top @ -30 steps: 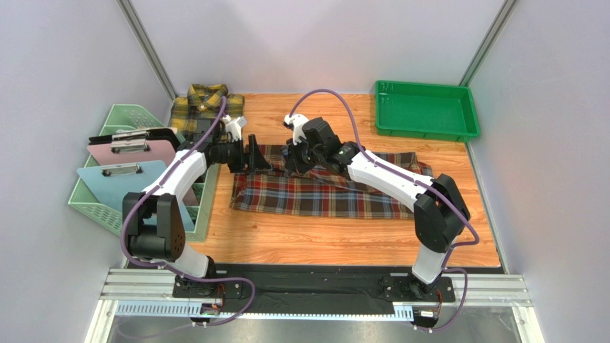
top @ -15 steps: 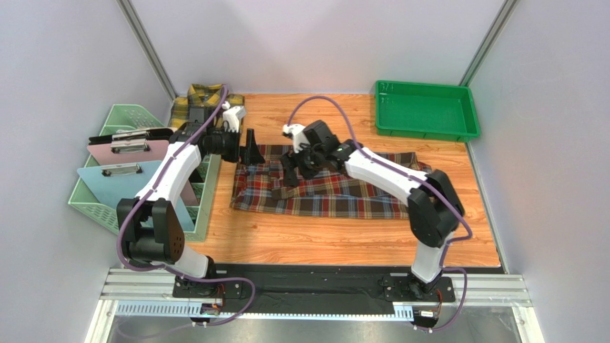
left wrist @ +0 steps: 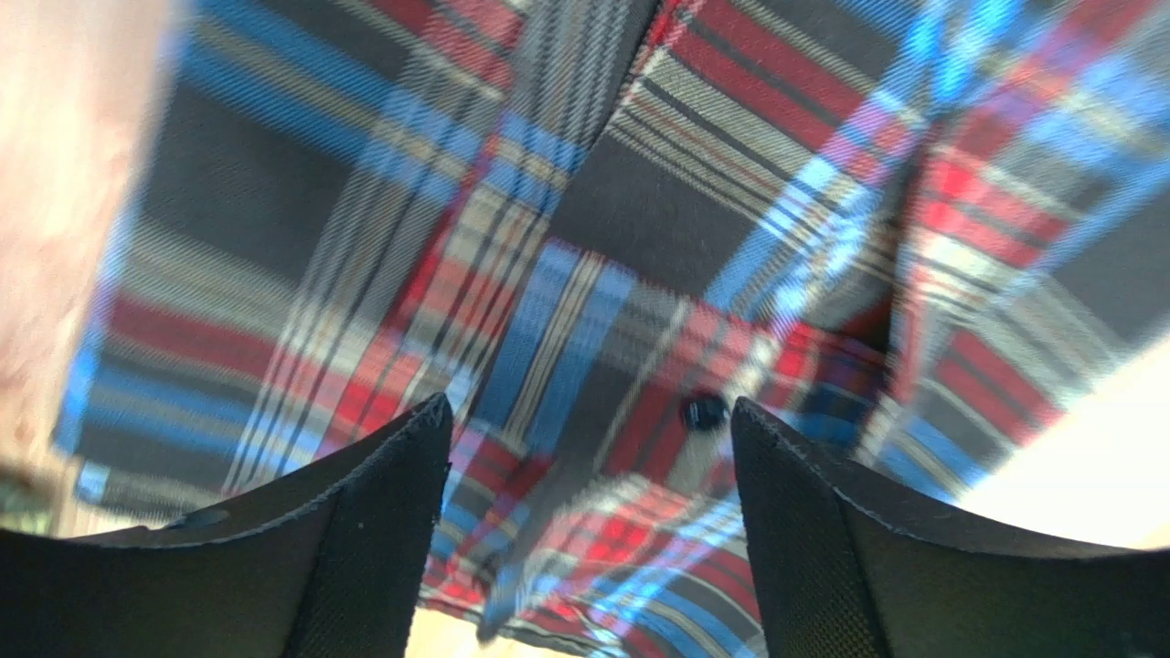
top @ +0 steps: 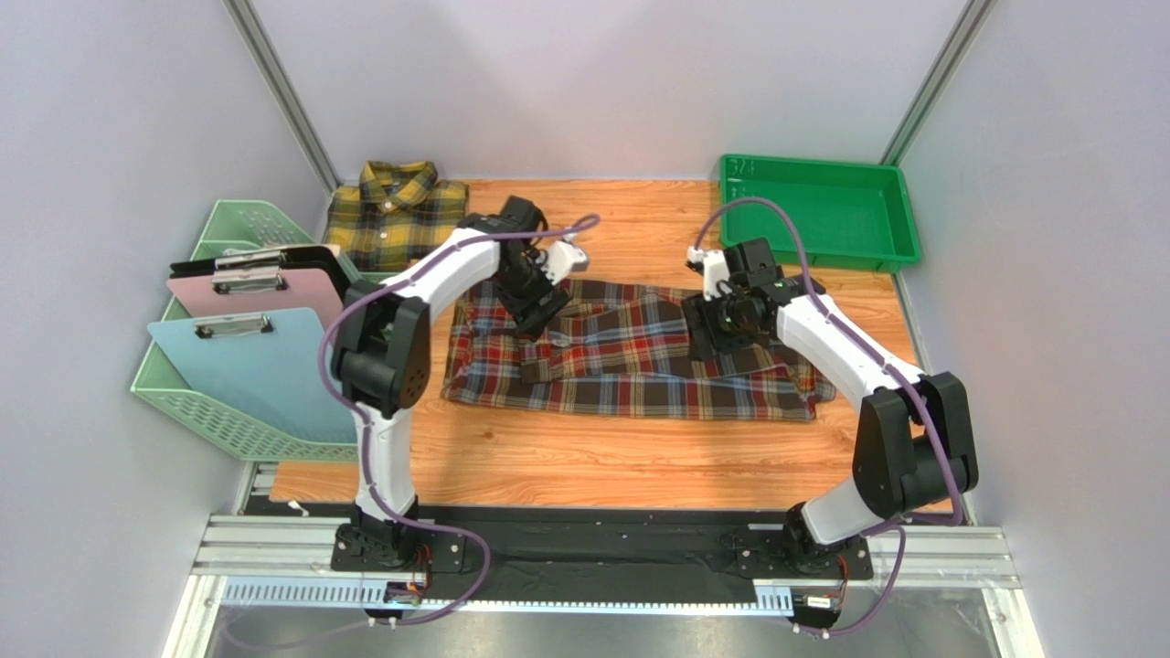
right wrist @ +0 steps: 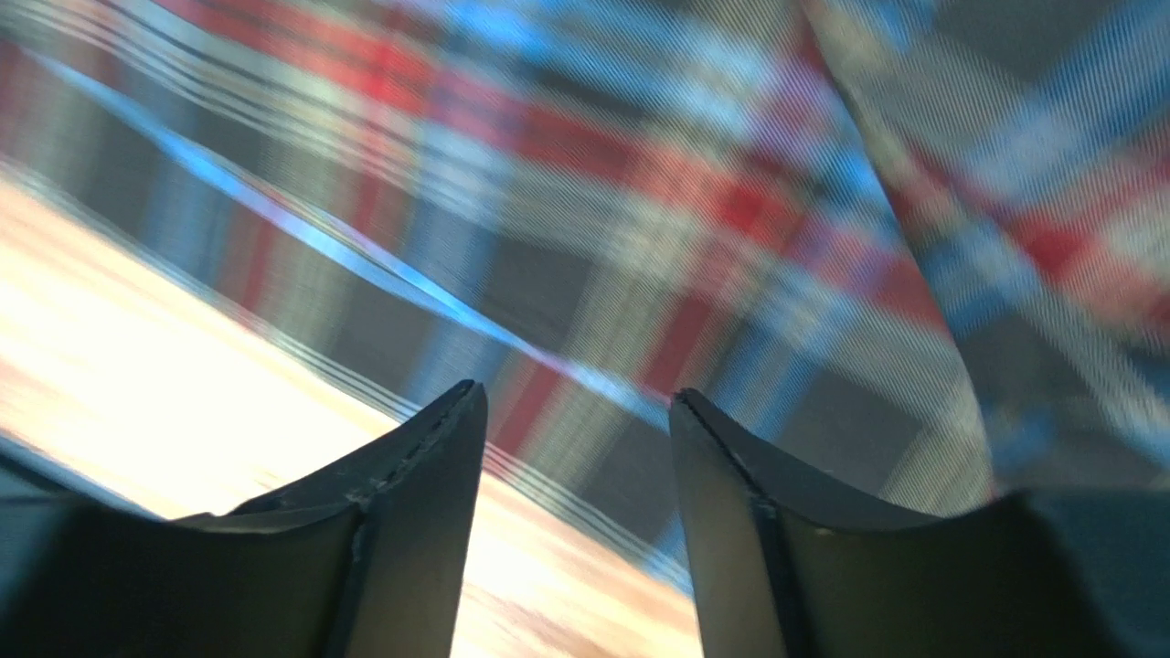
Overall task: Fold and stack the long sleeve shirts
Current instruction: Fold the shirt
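The red, brown and navy plaid long sleeve shirt (top: 646, 373) lies spread across the middle of the wooden table, partly folded. The yellow and dark check shirt (top: 396, 213) lies folded at the back left corner. My left gripper (top: 533, 310) hangs open over the red shirt's upper left part. In the left wrist view the left gripper (left wrist: 591, 428) shows plaid cloth (left wrist: 577, 247) and a dark button (left wrist: 705, 409) between its spread fingers, nothing gripped. My right gripper (top: 714, 333) is open over the shirt's upper right. The right wrist view puts the right gripper (right wrist: 577, 400) above the shirt's edge (right wrist: 646, 206).
A green tray (top: 879, 244) sits at the back right corner. A mint basket (top: 206, 398) holding pink (top: 261, 291), blue (top: 268, 363) and black clipboards stands along the left side. Grey walls close in the back and both sides.
The right gripper opened and moved right, from the shirt's middle to its upper right. The left arm came down lower over the shirt's upper left.
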Controlling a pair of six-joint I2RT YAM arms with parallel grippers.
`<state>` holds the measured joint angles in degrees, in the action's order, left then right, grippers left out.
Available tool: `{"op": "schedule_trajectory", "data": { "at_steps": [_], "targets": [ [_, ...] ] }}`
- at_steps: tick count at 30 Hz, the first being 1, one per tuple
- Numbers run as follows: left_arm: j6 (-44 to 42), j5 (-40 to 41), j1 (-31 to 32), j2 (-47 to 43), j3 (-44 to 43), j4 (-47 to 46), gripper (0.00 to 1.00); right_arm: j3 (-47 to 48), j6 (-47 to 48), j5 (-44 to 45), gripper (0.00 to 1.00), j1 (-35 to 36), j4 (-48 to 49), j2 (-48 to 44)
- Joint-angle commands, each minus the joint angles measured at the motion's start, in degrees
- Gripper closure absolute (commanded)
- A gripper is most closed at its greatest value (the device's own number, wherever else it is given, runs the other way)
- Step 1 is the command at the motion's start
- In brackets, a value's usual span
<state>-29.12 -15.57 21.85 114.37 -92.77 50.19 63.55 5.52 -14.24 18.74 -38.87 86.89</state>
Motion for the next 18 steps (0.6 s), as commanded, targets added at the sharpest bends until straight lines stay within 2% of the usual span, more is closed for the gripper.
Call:
{"op": "schedule_trajectory", "data": {
  "at_steps": [1,3,11,15,18],
  "targets": [
    [-6.29,12.48,2.06,5.68,-4.96,6.22,0.24,-2.9,3.53,5.79,0.48,-3.44,-3.66,-4.36],
    [-6.56,13.9,2.06,6.92,-3.83,9.03,0.28,-2.91,3.97,6.86,0.5,-5.19,-5.24,-5.15],
    [-4.72,12.41,2.24,-3.51,18.75,12.11,0.31,-0.45,6.35,6.16,0.52,-8.9,-11.04,-7.61],
    [-3.05,9.43,4.08,-9.68,27.28,14.14,0.32,0.26,5.38,3.43,0.64,-8.64,-12.02,-7.0],
    [-0.68,3.03,5.14,-14.34,30.98,15.9,0.29,0.61,4.33,3.95,0.69,-7.23,-10.96,-4.12]
  ]
}}
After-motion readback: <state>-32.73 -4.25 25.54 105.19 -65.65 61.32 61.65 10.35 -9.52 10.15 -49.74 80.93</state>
